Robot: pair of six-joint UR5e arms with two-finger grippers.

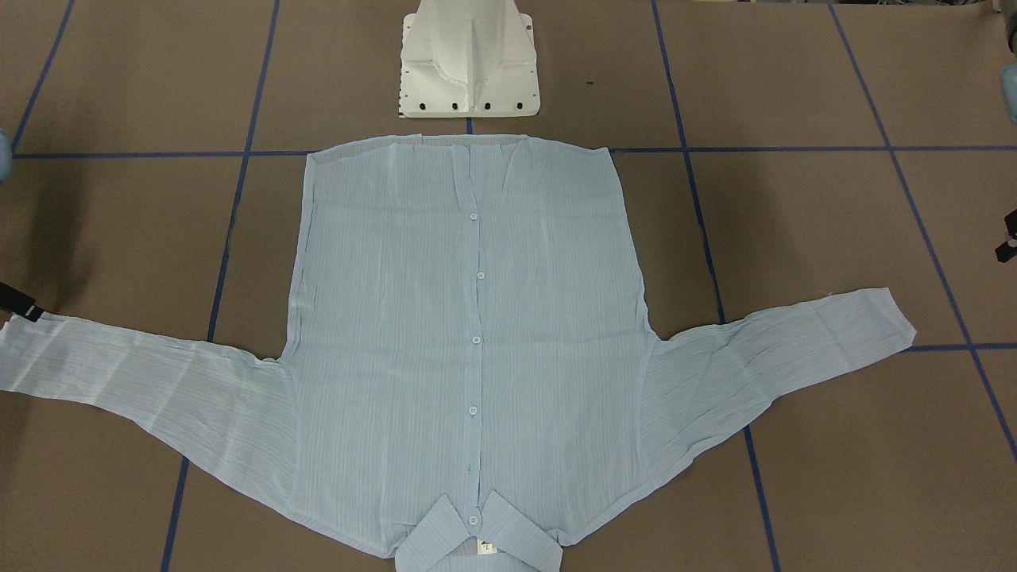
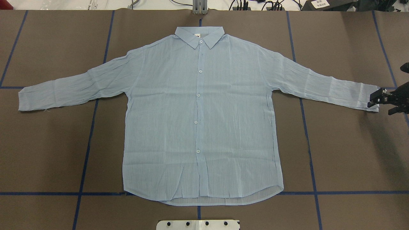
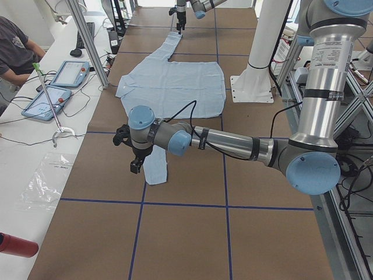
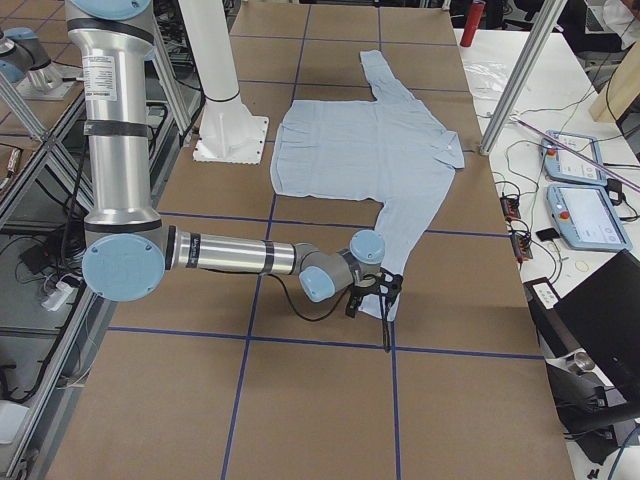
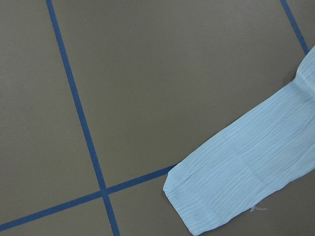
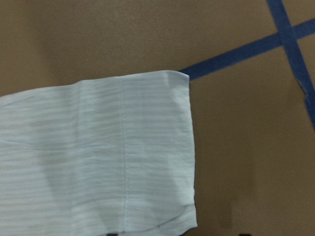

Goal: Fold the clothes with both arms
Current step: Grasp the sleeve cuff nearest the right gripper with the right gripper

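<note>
The light-blue striped shirt (image 2: 199, 121) lies flat and buttoned, front up, with the collar (image 2: 199, 36) at the far edge and both sleeves spread out. My right gripper (image 2: 379, 106) hovers at the right sleeve's cuff (image 6: 157, 152). Its fingertips (image 6: 114, 233) show wide apart in the right wrist view, so it is open and holds nothing. My left gripper (image 3: 136, 166) points down just beside the left cuff (image 5: 211, 196). No fingers show in the left wrist view, and I cannot tell whether it is open or shut.
The white pedestal base (image 1: 469, 67) stands at the shirt's hem side. Blue tape lines (image 2: 86, 143) cross the brown table. A person (image 3: 14, 46) sits at a side bench with tablets (image 3: 55, 87) and cables. A red bottle (image 3: 17, 245) lies there.
</note>
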